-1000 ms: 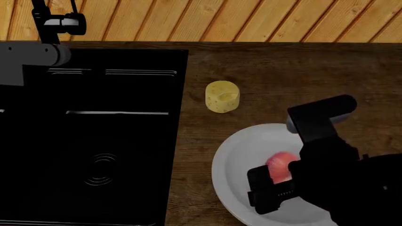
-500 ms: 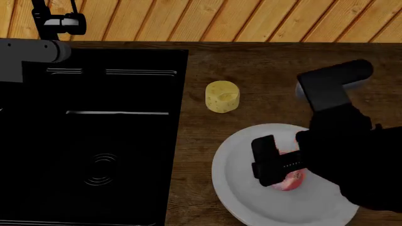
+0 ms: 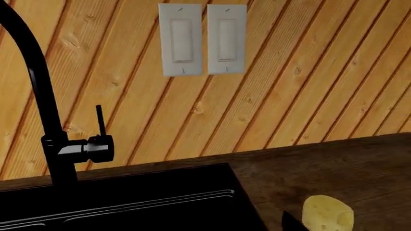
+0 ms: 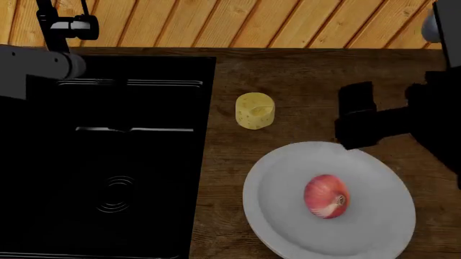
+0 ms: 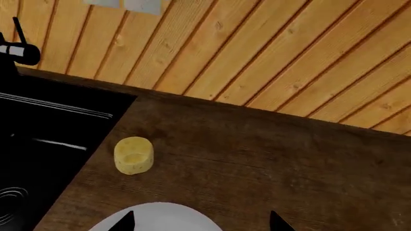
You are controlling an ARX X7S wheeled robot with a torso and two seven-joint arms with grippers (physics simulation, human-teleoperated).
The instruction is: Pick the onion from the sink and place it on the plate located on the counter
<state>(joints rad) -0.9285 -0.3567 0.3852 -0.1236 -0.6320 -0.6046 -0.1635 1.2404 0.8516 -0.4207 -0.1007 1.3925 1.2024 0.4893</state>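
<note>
The onion [image 4: 326,196] lies on the plate [image 4: 281,226], about at plate center, free of any gripper; long axis runs roughly up-down in the head view with a slight tilt, tan stem tip pointing toward the plate's right edge and a little toward the near side, pale streaks along its length. Largest to smallest from there: the counter [image 4: 310,81], dark wood grain, carries the plate and runs back to the orange plank wall [image 4: 252,21]. The sink [image 4: 108,162], glossy black, sits left of the plate with a strip of counter between them; round drain [image 4: 115,193] visible in the near basin, black faucet [image 4: 54,24] at its far left corner, also seen in the left wrist view [image 3: 45,120] under two white wall switches [image 3: 202,38]. Plate is near the counter's front, well apart from the sink rim. Right gripper [image 4: 357,116] hangs above the counter just beyond the plate's far right rim, apart from the onion; in the right wrist view two dark fingertips [image 5: 123,221] stand spread wide with the plate's rim [image 5: 160,216] between them, holding nothing. Left arm [image 4: 36,65] is over the sink's far left part; its fingers can't be told, only a dark sliver shows in the left wrist view. Cheese cylinder [image 4: 255,110], pale yellow with holes, stands upright on the counter beyond the plate, not touching it.
</note>
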